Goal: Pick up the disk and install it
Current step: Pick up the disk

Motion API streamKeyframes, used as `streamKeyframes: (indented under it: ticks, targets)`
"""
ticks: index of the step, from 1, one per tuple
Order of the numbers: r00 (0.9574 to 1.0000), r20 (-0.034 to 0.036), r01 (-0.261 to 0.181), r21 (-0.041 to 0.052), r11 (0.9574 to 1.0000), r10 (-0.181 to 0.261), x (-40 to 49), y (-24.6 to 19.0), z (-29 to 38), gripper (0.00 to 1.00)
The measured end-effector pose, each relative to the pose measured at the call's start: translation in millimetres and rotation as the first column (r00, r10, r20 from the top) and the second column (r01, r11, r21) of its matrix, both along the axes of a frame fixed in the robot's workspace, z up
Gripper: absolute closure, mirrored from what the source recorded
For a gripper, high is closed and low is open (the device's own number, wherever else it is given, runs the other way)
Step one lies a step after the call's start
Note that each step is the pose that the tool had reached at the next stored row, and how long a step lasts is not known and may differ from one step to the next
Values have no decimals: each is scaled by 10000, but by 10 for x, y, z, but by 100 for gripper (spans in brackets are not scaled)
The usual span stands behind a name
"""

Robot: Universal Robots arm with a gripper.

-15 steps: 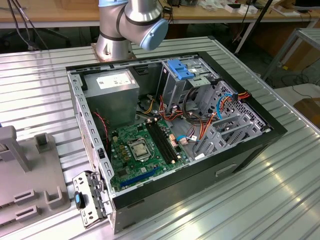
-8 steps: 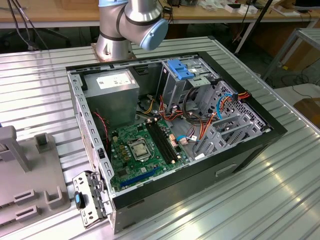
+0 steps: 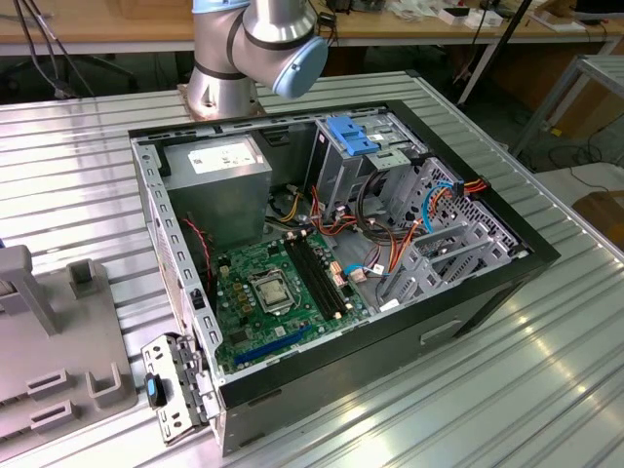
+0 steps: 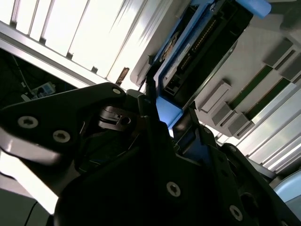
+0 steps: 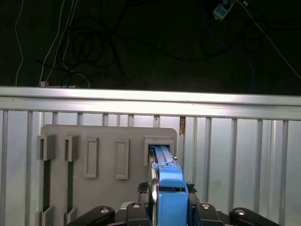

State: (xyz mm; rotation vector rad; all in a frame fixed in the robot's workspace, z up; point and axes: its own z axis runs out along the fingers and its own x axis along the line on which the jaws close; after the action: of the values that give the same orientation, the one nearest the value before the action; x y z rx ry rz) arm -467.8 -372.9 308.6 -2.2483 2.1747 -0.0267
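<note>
Pincer [image 5: 170,189] closed on the disk [image 5: 164,162], standing on edge in a slot of the grey rack [image 5: 103,136] on the tabletop [image 5: 235,155]: the pick-up step, with freeing it likely calling for a straight pull.

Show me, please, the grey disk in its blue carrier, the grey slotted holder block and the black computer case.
Grey disk [image 5: 170,182]: first wrist view, blue carrier edge.
Grey holder block [image 5: 106,160]: first wrist view, bare face.
Black computer case [image 3: 390,356]: exterior view, side wall.
</note>
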Motion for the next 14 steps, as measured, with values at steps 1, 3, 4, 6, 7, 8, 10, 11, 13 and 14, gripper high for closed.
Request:
streamKeyframes:
  ticks: [1, 3, 4, 6, 7, 8, 10, 11, 13, 14]
  targets:
    - [10000, 0, 0, 0, 10000, 0, 0, -3, 0, 61]
    - [10000, 1, 1, 0, 10000, -1, 0, -6, 0, 61]
    - [10000, 1, 0, 0, 10000, 0, 0, -9, 0, 61]
    - [10000, 1, 0, 0, 10000, 0, 0, -17, 0, 61]
    - [10000, 1, 0, -1, 10000, 0, 0, -21, 0, 61]
    - [10000, 1, 1, 0, 10000, -1, 0, -22, 0, 61]
    - [10000, 1, 0, 0, 10000, 0, 0, -28, 0, 61]
    - [10000, 0, -1, -1, 10000, 1, 0, -32, 0, 61]
    - [10000, 1, 0, 0, 10000, 0, 0, -35, 0, 61]
    - [10000, 0, 0, -1, 10000, 0, 0, -36, 0, 61]
